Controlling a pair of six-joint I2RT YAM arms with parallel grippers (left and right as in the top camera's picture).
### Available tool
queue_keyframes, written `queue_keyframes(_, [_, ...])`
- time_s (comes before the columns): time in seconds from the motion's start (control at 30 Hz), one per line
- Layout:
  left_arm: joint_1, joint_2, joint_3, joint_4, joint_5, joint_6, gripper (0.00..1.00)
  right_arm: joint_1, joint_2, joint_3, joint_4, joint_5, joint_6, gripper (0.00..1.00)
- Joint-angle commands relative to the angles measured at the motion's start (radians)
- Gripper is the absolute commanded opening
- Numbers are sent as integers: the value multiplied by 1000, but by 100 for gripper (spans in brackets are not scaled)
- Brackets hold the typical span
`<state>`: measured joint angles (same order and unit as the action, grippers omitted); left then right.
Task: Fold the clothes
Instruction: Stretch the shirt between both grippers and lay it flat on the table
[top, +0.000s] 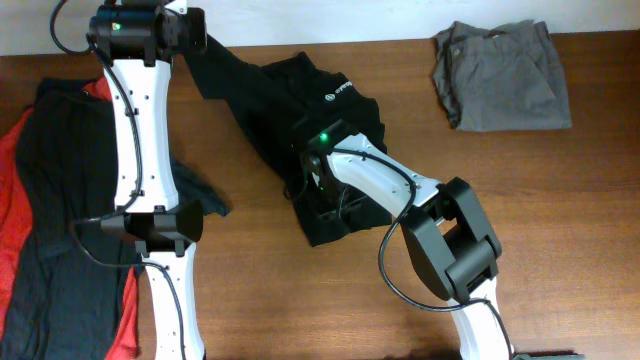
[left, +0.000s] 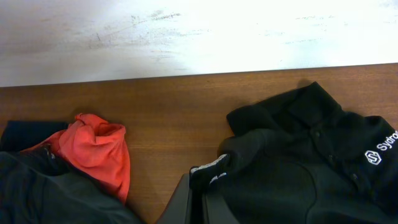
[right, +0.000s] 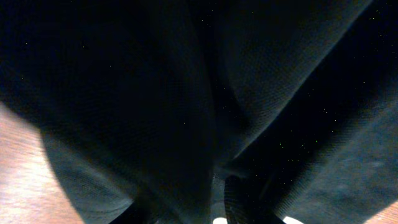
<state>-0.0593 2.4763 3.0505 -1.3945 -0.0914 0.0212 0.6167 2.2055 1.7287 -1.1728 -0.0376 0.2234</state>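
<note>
Black polo (top: 340, 105) sits crumpled, grey folded garment (top: 500, 75) off to its right, red heap (left: 96, 152) to its left. L gripper (left: 202, 186), at the polo's far-left end, is clamped tight on a sleeve cuff (left: 210, 173). R gripper (top: 316, 178) is buried in the polo's near edge, part open. Prob. best to draw that sleeve out taut & flat w/ R pinning the body, so nothing bunches before folding.

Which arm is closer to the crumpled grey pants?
Right. The right arm lies over the black polo shirt, down-left of the grey pants; the left arm stands farther left.
</note>
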Motion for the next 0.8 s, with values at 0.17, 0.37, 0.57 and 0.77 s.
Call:
queue_keyframes(0.17, [6, -43, 26, 2, -18, -10, 1, -1, -53, 45, -25, 4, -29, 29])
queue_keyframes(0.37, [6, -43, 26, 2, -18, -10, 1, -1, -53, 45, -36, -8, -29, 4])
queue_keyframes(0.57, [24, -72, 31, 1, -19, -10, 1, -16, -101, 226, -246, -11, -29, 4])
queue_keyframes(0.77, [42, -217, 31, -37, -14, -6, 1, -150, -271, 545, -468, 96, -28, 4])
